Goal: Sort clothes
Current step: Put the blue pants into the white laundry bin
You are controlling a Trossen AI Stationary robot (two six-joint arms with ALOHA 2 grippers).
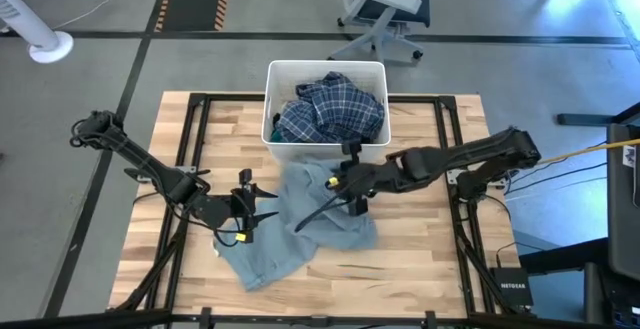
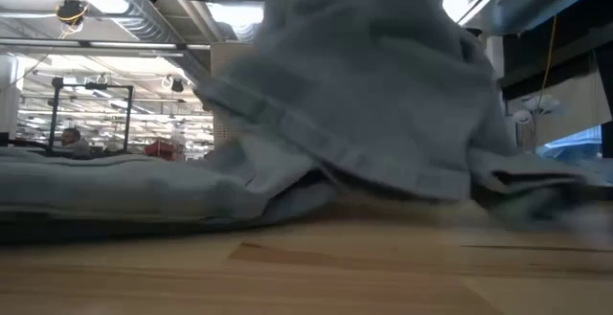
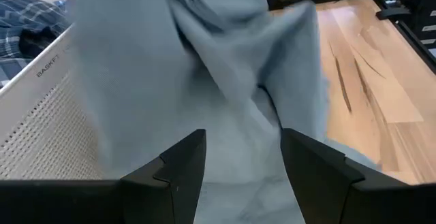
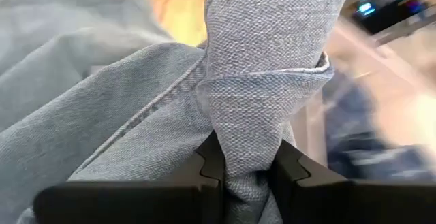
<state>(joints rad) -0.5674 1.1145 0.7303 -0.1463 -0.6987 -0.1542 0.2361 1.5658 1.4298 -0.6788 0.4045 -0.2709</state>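
Item, sorting under way: plaid shirts (image 1: 330, 109) already in white bin (image 1: 275, 74) at bench (image 1: 420, 269) twelve o'clock; light blue denim (image 1: 300, 234) at centre, a fold pinched by right hand (image 1: 352, 182), apparently lifting; left hand (image 1: 250, 212) at eight o'clock, part open, empty.

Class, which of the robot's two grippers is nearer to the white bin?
Right. The right gripper holds the light blue denim just in front of the white bin; the left gripper sits open, farther out at the denim's left edge.
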